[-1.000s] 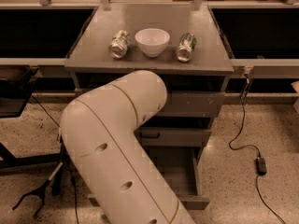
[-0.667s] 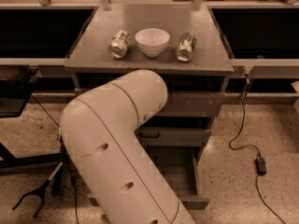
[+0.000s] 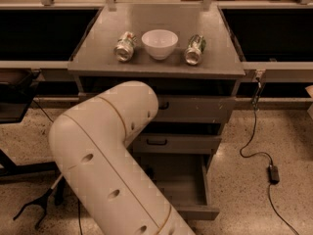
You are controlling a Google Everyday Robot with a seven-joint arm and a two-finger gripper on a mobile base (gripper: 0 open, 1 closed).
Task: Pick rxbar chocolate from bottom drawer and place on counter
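The bottom drawer [image 3: 193, 190] stands pulled open, and the grey floor of it that shows is bare but for a small dark object at my arm's edge. The rxbar chocolate is hidden or out of view. My large cream arm [image 3: 107, 155] crosses the lower left and covers the drawer's left half. My gripper is hidden behind that arm, somewhere low near the drawer's left side. The counter [image 3: 161, 38] is the cabinet's flat grey top above.
On the counter a white bowl [image 3: 159, 43] stands between two cans lying on their sides, a left can [image 3: 125, 46] and a right can [image 3: 194, 49]. The two upper drawers [image 3: 195, 109] are closed. A black cable with adapter [image 3: 273, 173] lies on the floor at the right.
My arm's elbow has shifted slightly left and down. The cans, bowl and drawers have not moved.
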